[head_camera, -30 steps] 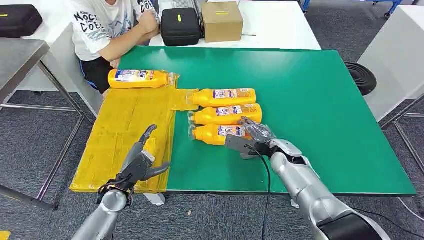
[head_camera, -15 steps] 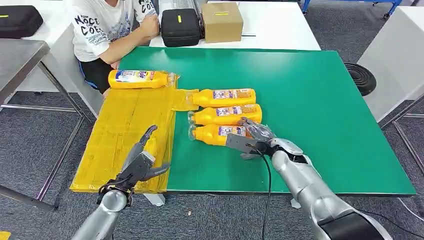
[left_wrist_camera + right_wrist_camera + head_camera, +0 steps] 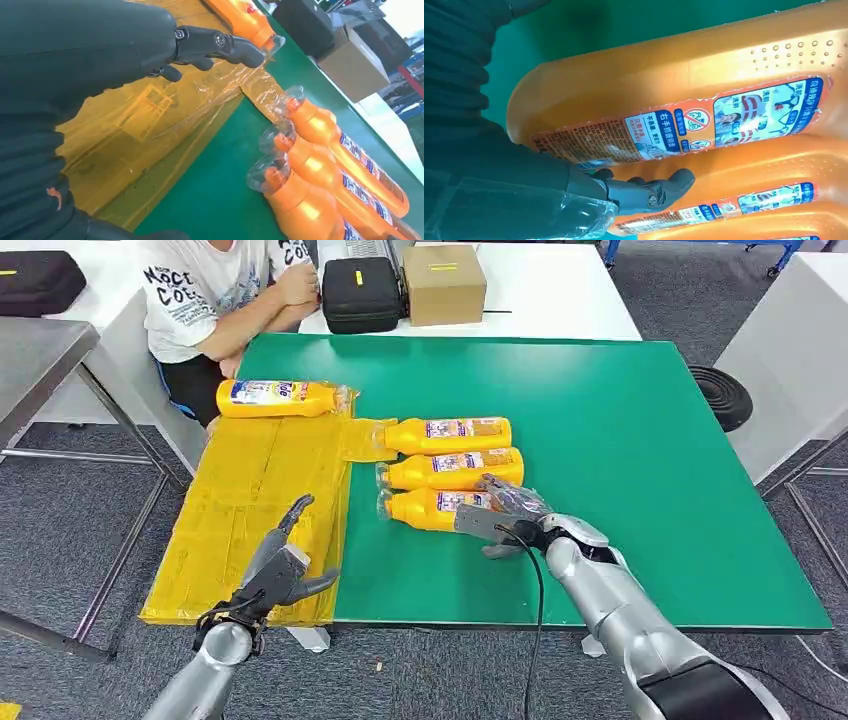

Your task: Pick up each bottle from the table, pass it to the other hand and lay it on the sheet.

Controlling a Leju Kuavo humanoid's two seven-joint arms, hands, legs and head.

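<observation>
Green table (image 3: 620, 440): three orange bottles lying side by side near its middle, caps toward the yellow sheet (image 3: 250, 500). Nearest bottle (image 3: 430, 508): the right hand (image 3: 505, 520) rests at its base end, fingers (image 3: 649, 192) reaching over the label, thumb on the near side; whether it truly grips, I cannot tell. Middle bottle (image 3: 450, 469) and far bottle (image 3: 450, 433): untouched. Fourth bottle (image 3: 280, 397): lying at the sheet's far edge. Left hand (image 3: 275, 575): over the sheet's near corner, fingers spread, holding nothing. Seated person (image 3: 215, 300) at the far-left corner.
</observation>
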